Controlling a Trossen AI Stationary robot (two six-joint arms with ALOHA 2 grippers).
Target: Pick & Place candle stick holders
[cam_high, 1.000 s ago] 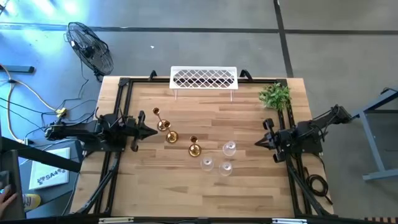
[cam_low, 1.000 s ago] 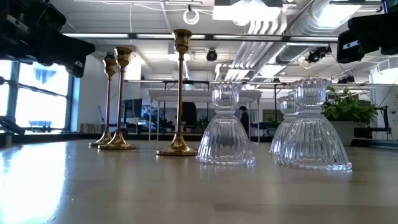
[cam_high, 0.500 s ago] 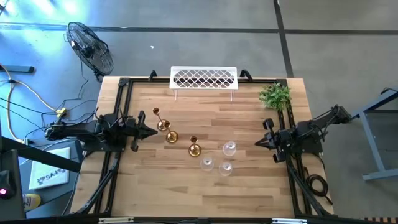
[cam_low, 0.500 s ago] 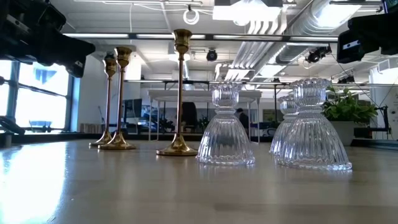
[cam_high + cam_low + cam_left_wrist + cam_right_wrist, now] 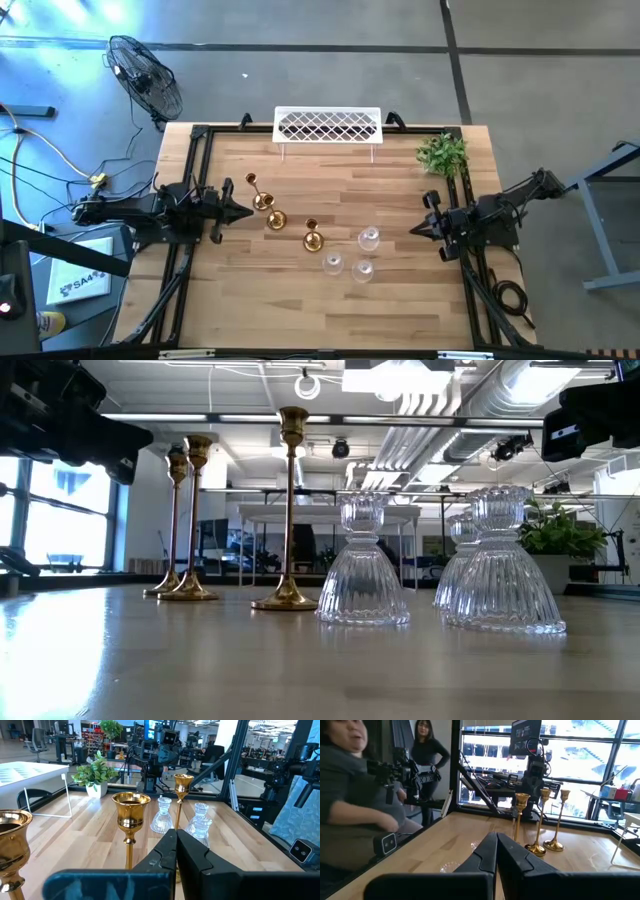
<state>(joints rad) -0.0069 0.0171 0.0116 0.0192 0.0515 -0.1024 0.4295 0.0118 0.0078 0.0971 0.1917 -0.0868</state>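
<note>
Three slim gold candle stick holders (image 5: 262,200) (image 5: 276,219) (image 5: 312,238) stand upright on their round bases on the wooden table, left of centre. Three clear glass holders (image 5: 368,238) (image 5: 333,263) (image 5: 363,271) stand in a cluster to their right; in the low view they show as ribbed glass bells (image 5: 363,575). My left gripper (image 5: 247,211) is shut at the left edge, level, pointing at the gold holders (image 5: 131,815). My right gripper (image 5: 414,231) is shut at the right edge, pointing toward the glass ones.
A white lattice rack (image 5: 328,126) stands at the far edge, a small green plant (image 5: 442,153) at the far right corner. Black frame rails run along the table's sides. Beyond the near side, two people (image 5: 355,795) show in the right wrist view. A fan (image 5: 145,78) stands on the floor.
</note>
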